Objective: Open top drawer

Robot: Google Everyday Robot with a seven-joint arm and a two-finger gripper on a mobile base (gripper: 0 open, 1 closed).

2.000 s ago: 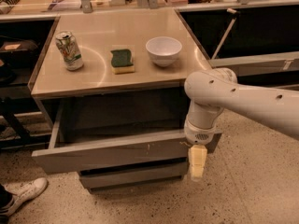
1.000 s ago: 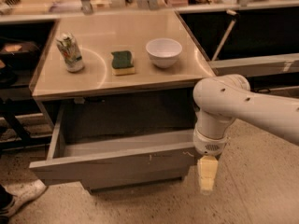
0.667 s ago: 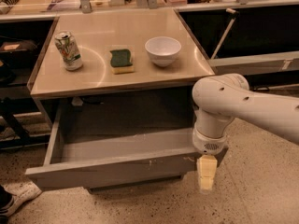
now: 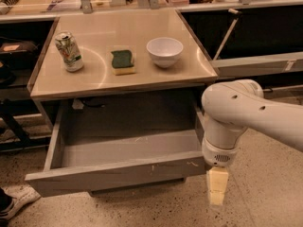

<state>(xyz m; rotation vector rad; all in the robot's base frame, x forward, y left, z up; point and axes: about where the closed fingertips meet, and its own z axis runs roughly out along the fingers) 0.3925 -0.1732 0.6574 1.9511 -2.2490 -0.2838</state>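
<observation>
**A:** Where is the drawer?

**B:** The drawer (image 4: 118,174) is well out from under the worktop (image 4: 94,82). Its grey inside is open to view and looks bare. I'd judge the task done, or nearly so.

**A:** And the pincer?

**B:** The pincer (image 4: 218,187) hangs just beside the right end of the drawer's front, pointing at the floor. I can't tell how far open it is. It has no visible hold on anything, and I can't say whether it touches the panel.

**A:** Why at that end?

**B:** The front has no handle, so my guess is that a corner or side edge is the only place to get a purchase. The arm (image 4: 236,112) also comes in from the drawer's right, so that end is the easiest to reach.

**A:** What's above the drawer?

**B:** A can (image 4: 69,51), a sponge (image 4: 123,62) and a bowl (image 4: 164,51) stand in a row on the worktop. They are set back from the edge over the drawer, which probably keeps them clear of the arm.
</observation>
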